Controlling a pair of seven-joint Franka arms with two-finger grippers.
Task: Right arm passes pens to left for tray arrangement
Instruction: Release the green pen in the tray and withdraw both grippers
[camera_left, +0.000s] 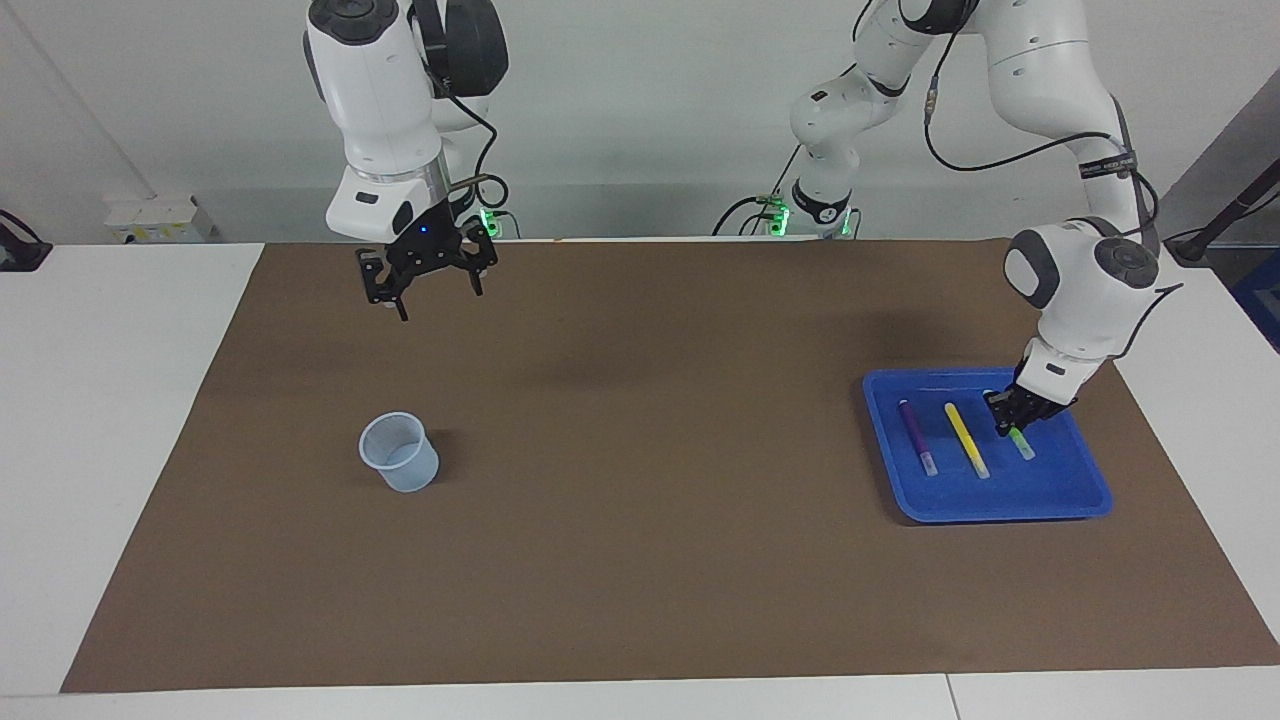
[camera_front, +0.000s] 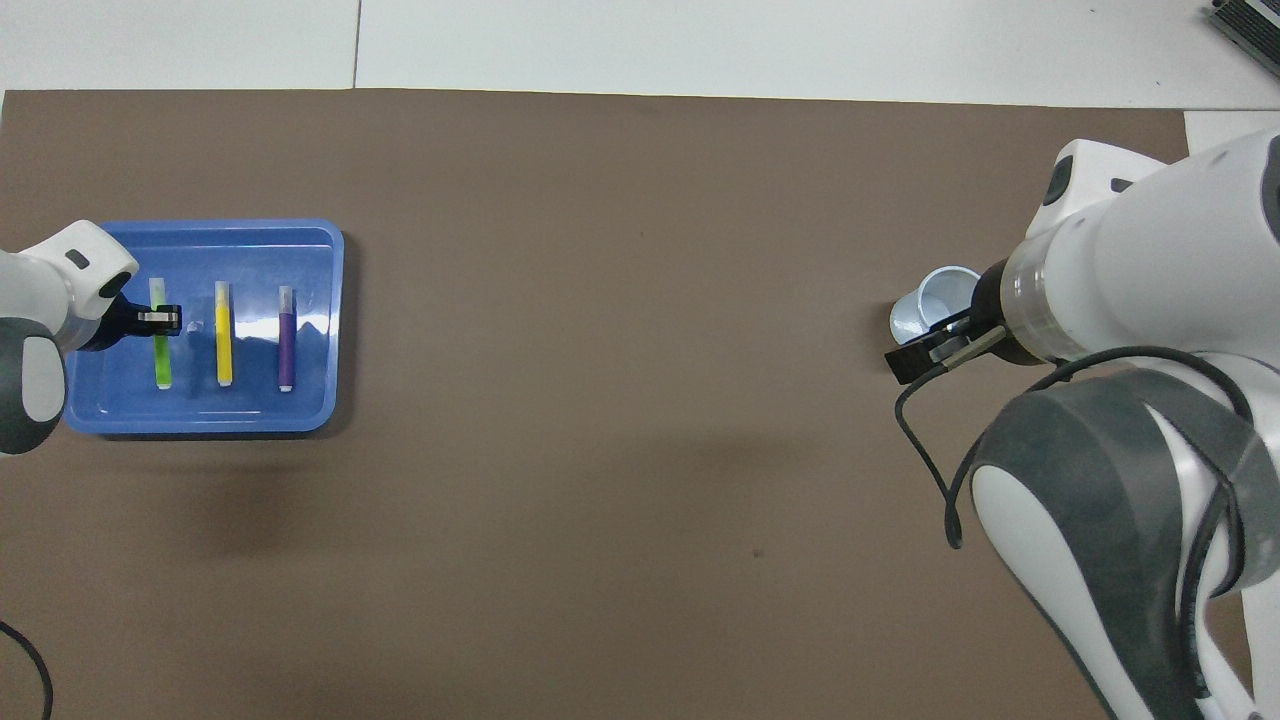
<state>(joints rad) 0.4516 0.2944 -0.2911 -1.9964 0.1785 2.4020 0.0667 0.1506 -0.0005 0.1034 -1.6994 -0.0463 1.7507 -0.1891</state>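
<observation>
The left tool is low in the blue tray, pressed together on the green pen, which seems to lie on the tray floor or just above it. Its long axis runs parallel to the yellow pen, just beside the tool toward the right arm's end of the table, with the purple pen next after it. Letting go is probably the coming move, and nothing blocks it. The right tool waits with fingers spread, high over the mat, well apart from the small cup.
</observation>
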